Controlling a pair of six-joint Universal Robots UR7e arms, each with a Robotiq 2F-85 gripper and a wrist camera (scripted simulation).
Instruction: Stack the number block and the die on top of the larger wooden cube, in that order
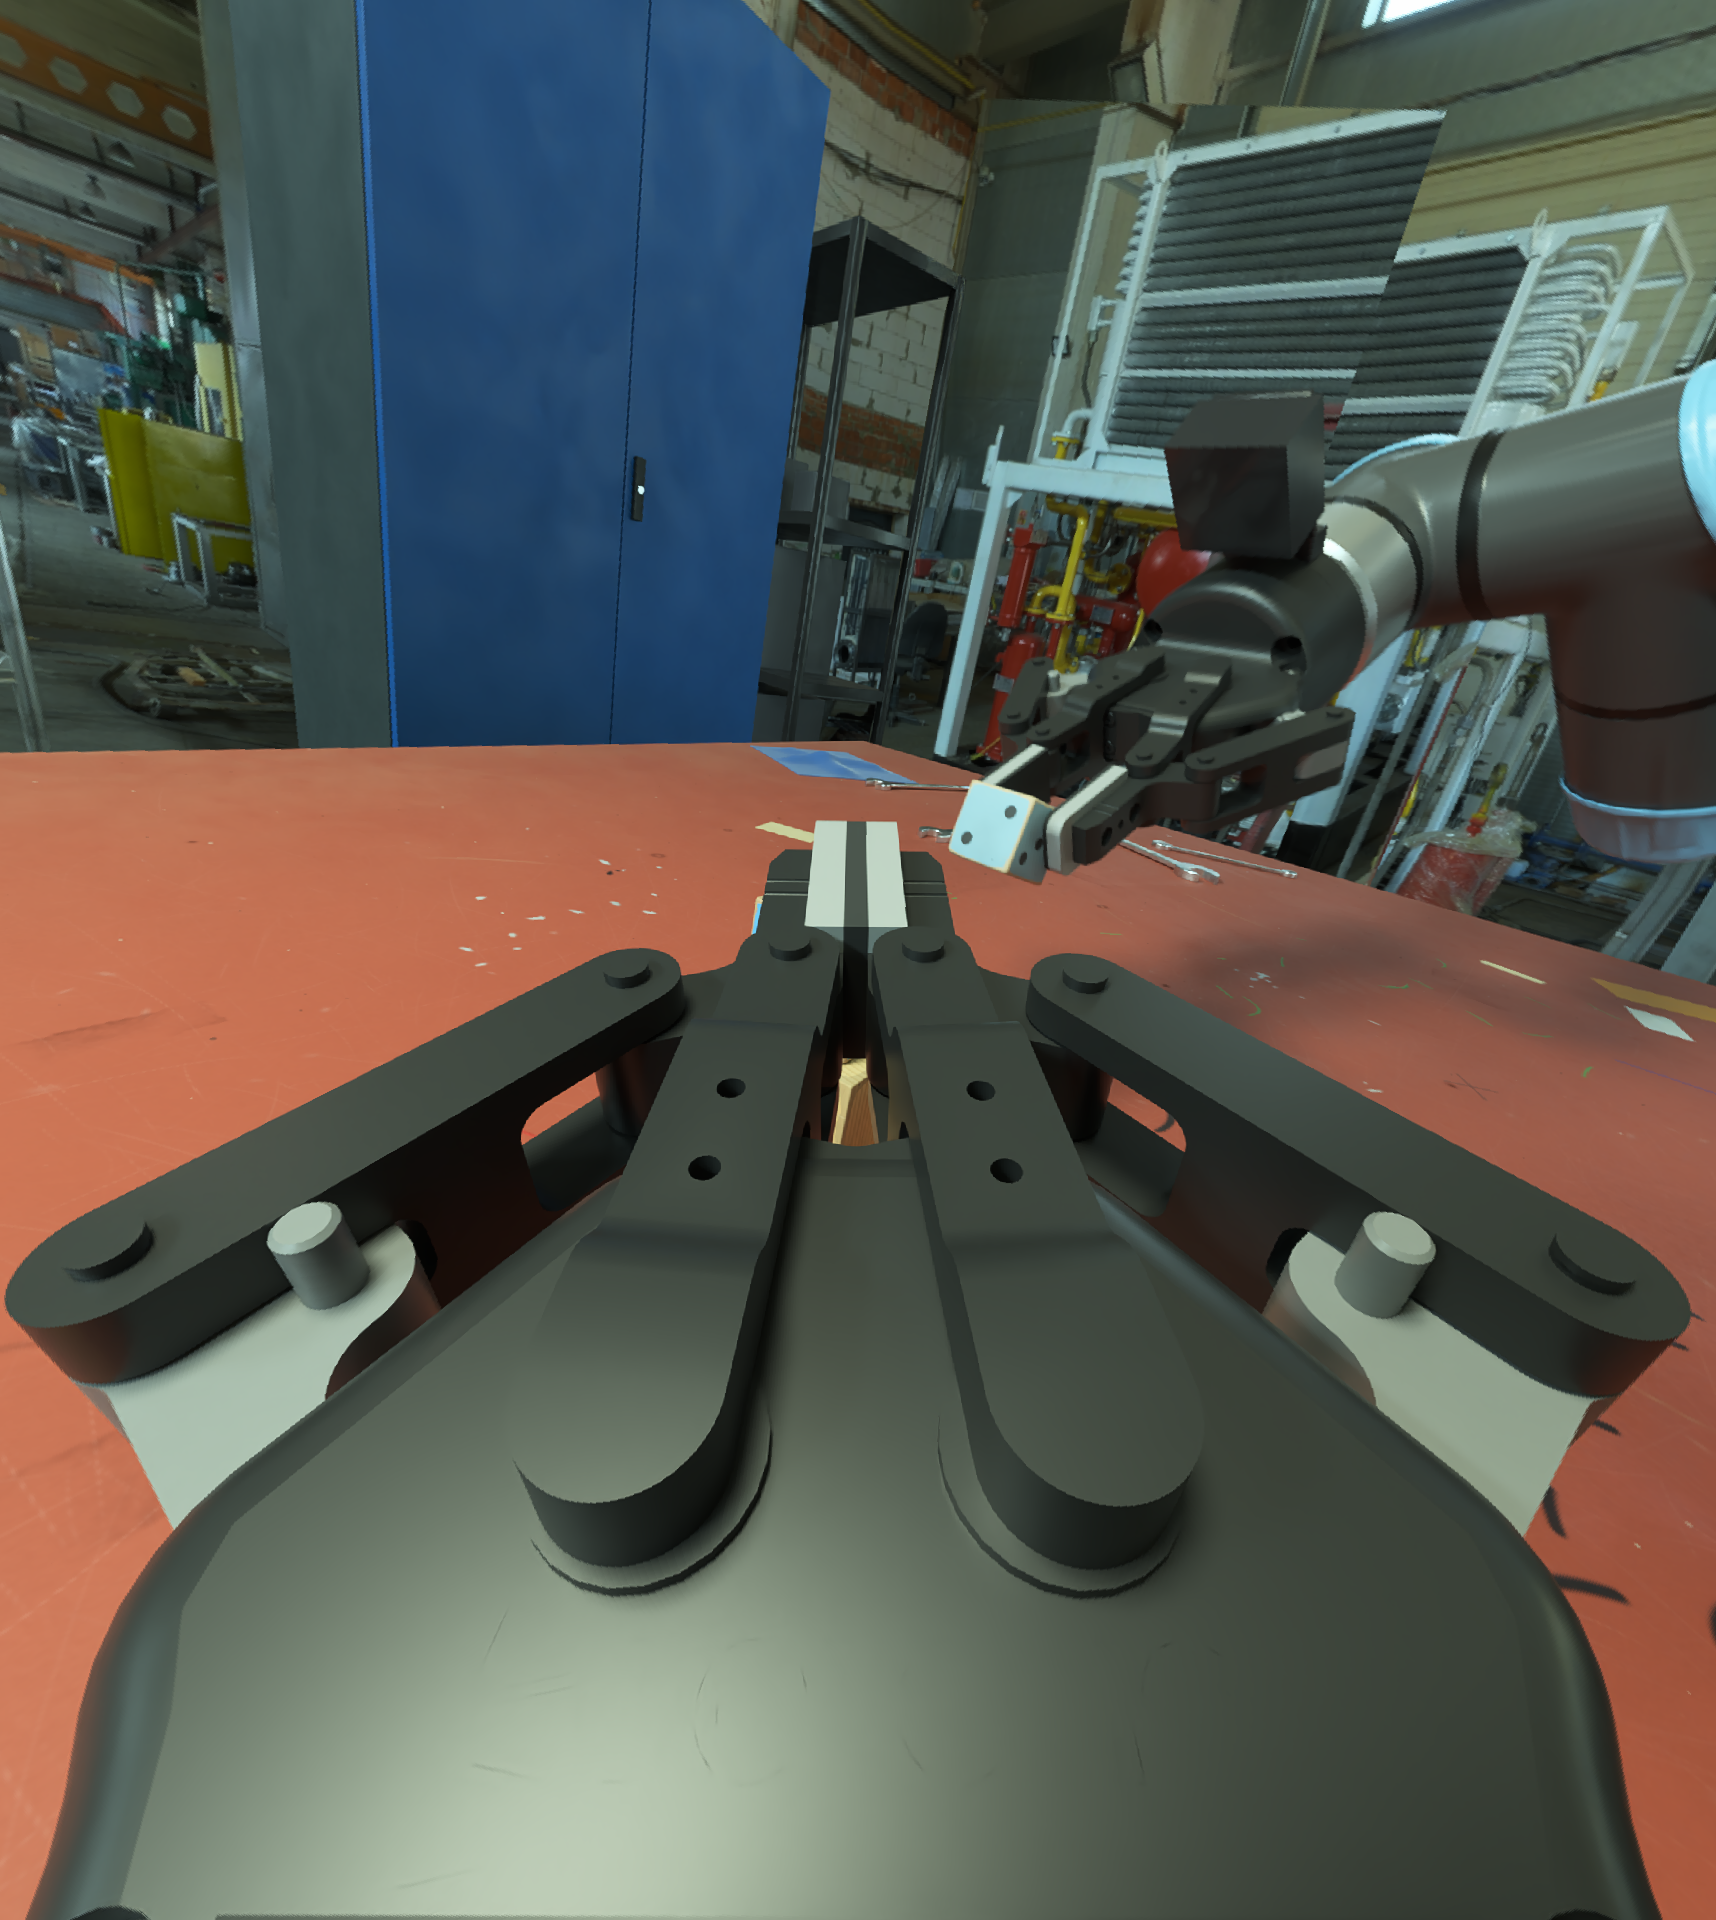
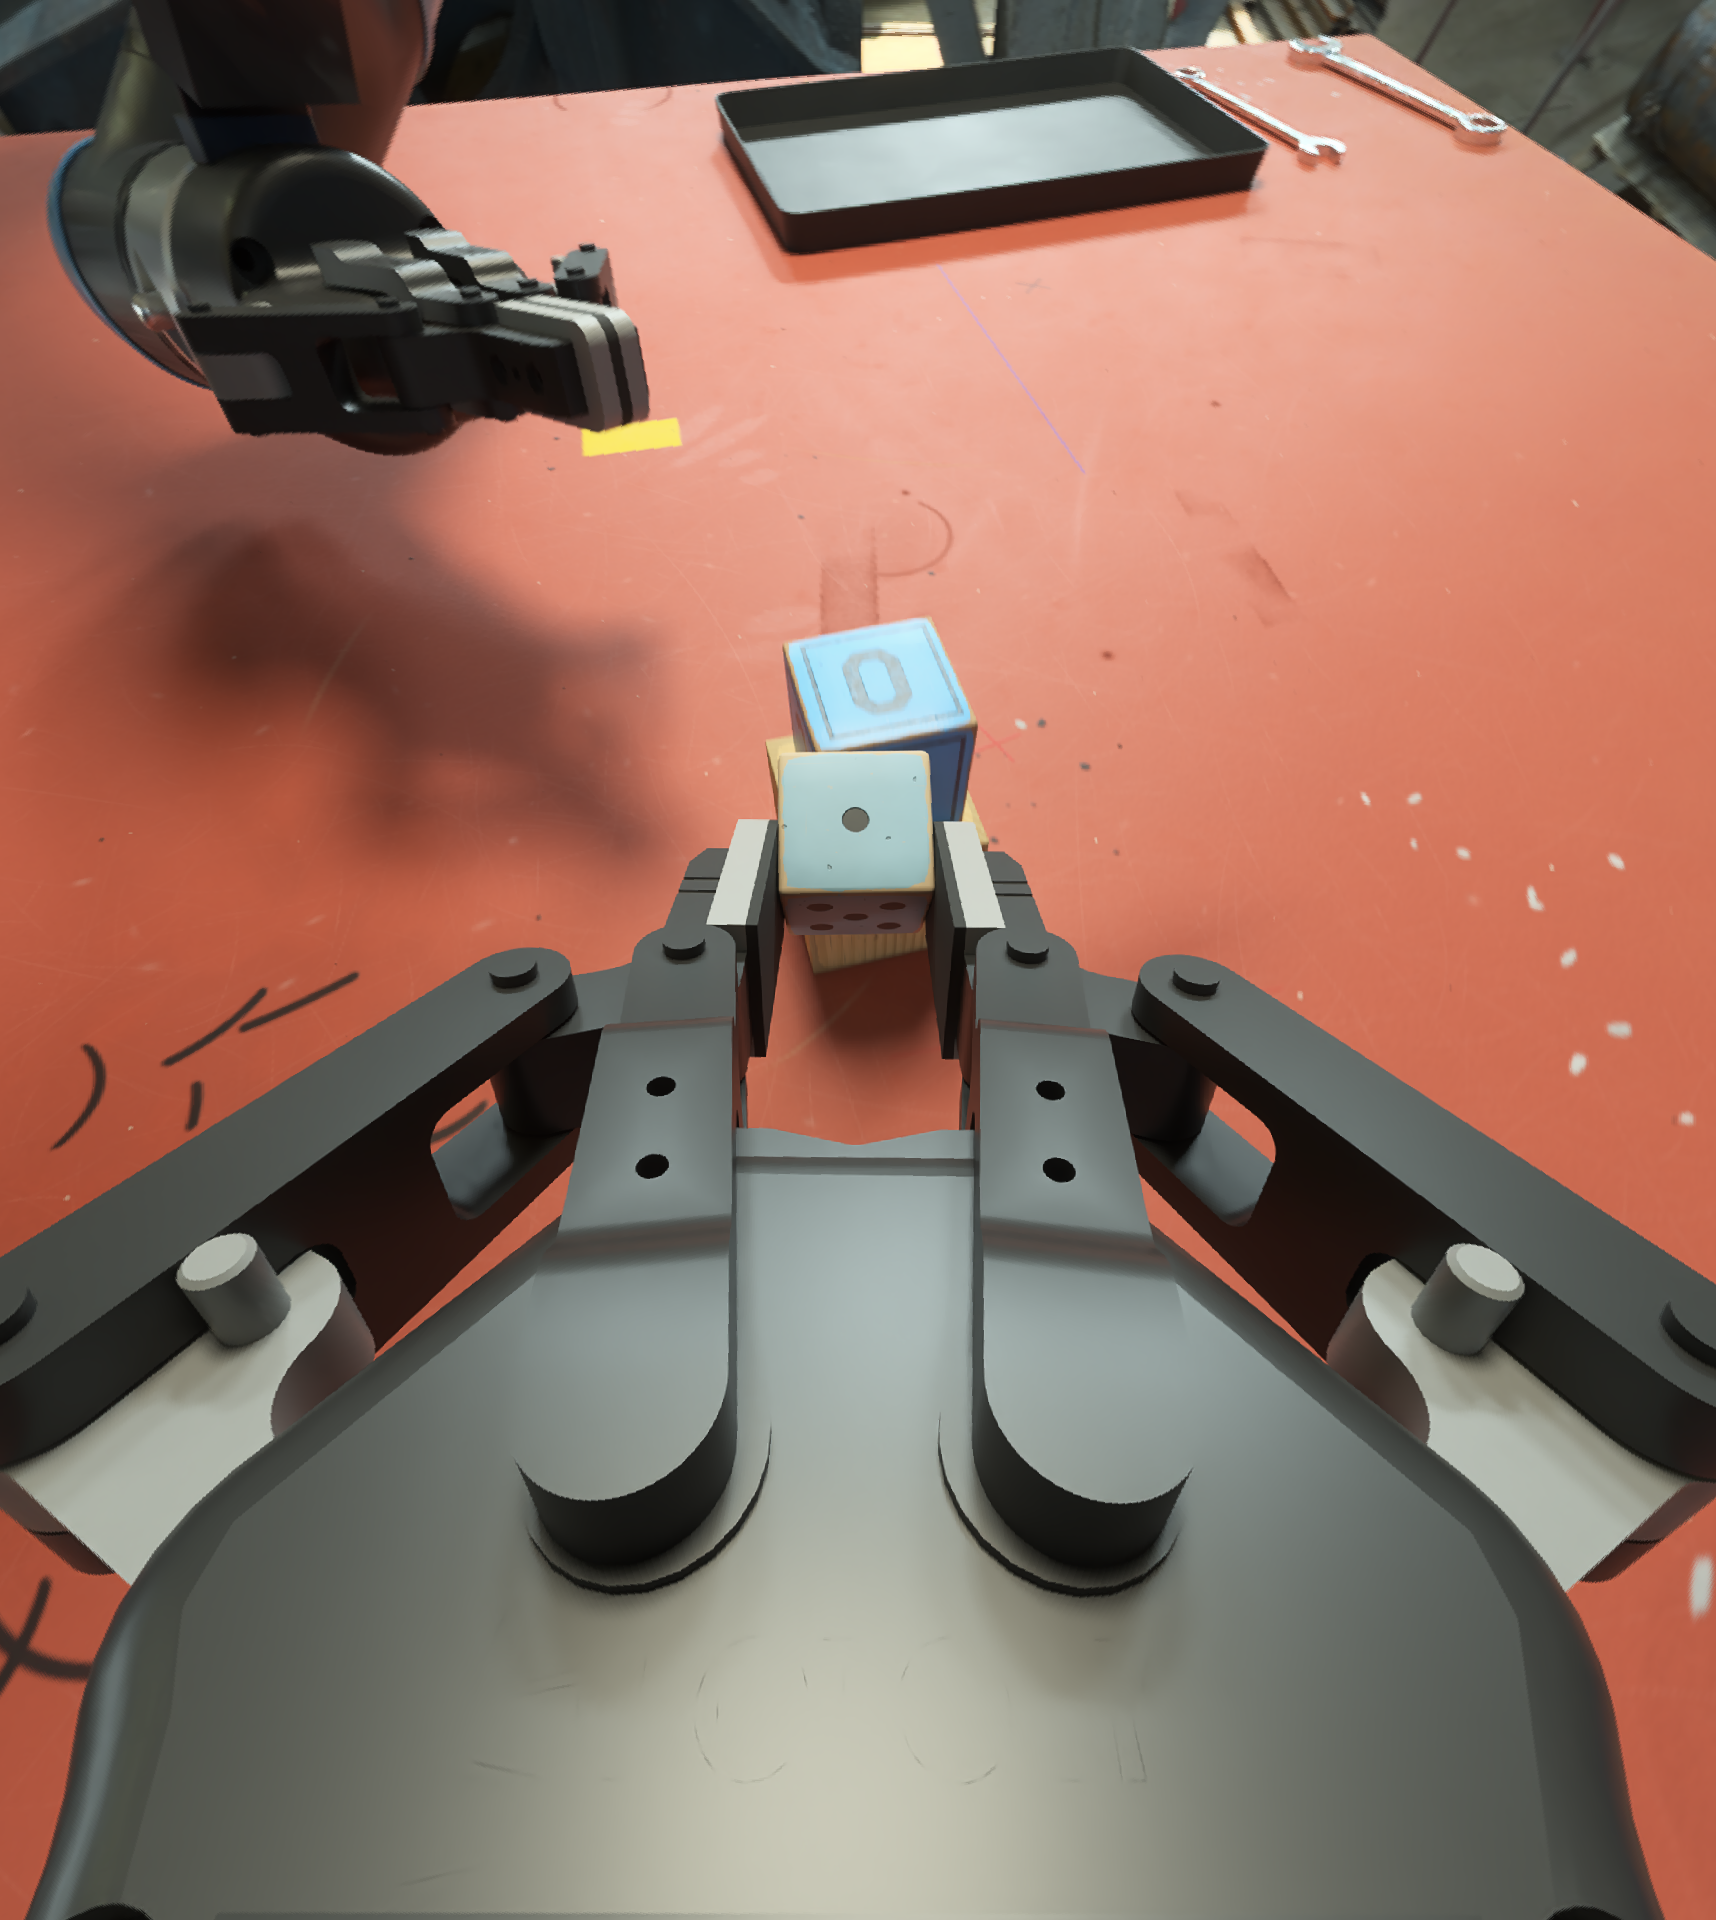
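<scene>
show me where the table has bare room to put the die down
Bare red table lies between the black tray and the blue number block, and right of the stack. It is crowded where the right pincer holds the die by the block.

Number block [image 2: 880, 686] stands just ahead of right gripper [image 2: 854, 883]; left gripper [image 2: 615, 358] off leftward, table [image 2: 1353, 520] open between.

Bright, even light from above in both views. Soft blurred arm shadow on red table [image 2: 1249, 520], left of centre in right wrist view; fainter one at right in left wrist view. Mild sheen on gripper housings. Strong wide-angle bending at edges, blue cabinet [image 1: 563, 364] leaning. Sharp focus throughout, background slightly soft.
</scene>
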